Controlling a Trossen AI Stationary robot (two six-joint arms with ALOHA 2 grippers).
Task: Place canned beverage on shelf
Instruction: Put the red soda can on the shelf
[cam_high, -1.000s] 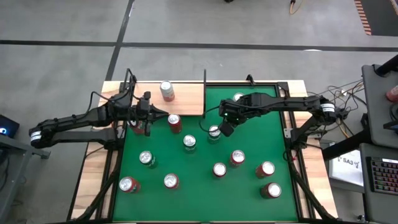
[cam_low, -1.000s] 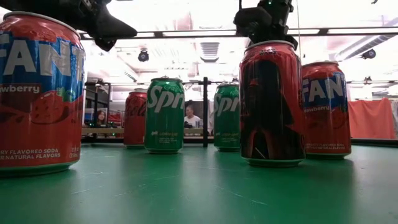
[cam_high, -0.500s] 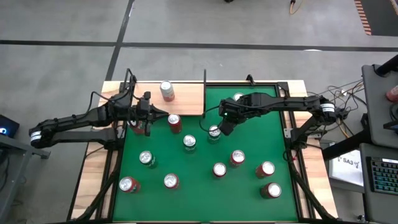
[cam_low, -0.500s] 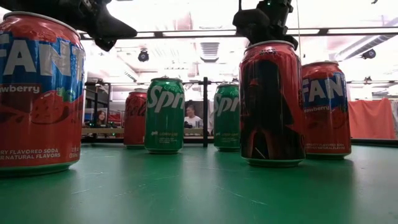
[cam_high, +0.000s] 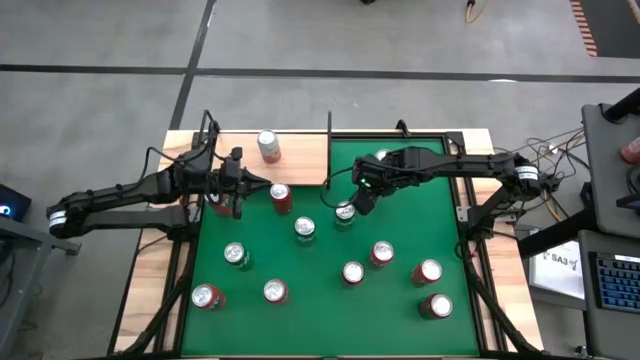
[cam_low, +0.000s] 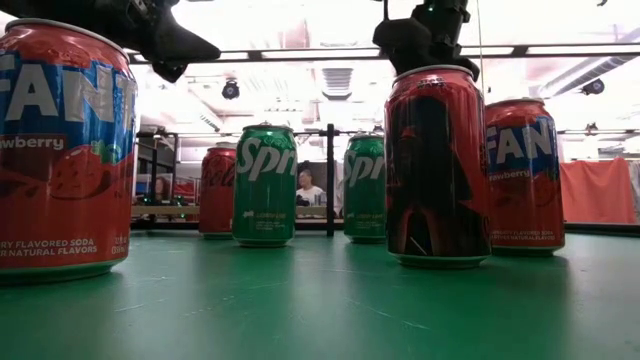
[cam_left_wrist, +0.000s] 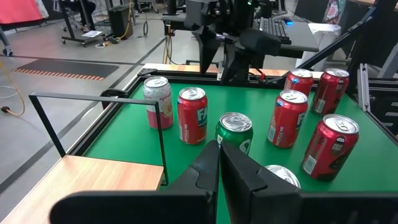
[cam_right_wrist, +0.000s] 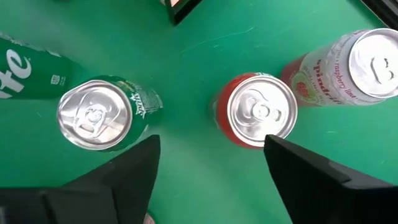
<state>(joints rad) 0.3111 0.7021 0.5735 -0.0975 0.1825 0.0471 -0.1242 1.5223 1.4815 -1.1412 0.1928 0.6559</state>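
The shelf (cam_high: 295, 160) is a pale wood panel at the table's far left, and one pale can (cam_high: 268, 146) stands on it. Many more cans stand on the green felt. My right gripper (cam_right_wrist: 210, 146) hangs open over the middle of the far half, fingers slanting down. Past its fingers stand a green can (cam_right_wrist: 99, 112), a red can (cam_right_wrist: 258, 112) and a pale pink can (cam_right_wrist: 348, 68). My left gripper (cam_left_wrist: 217, 163) is shut and empty, held level by the shelf's near edge, beside a red can (cam_high: 281, 197).
Thin black rods (cam_left_wrist: 99, 96) rise from the shelf's edges. A Sprite can (cam_high: 305, 228) and several red and green cans (cam_high: 381, 253) stand spread over the felt's near half. In the low view large cans (cam_low: 435, 165) stand close to the camera.
My right gripper has opened its fingers while staying where it was above the cans. No can has moved.
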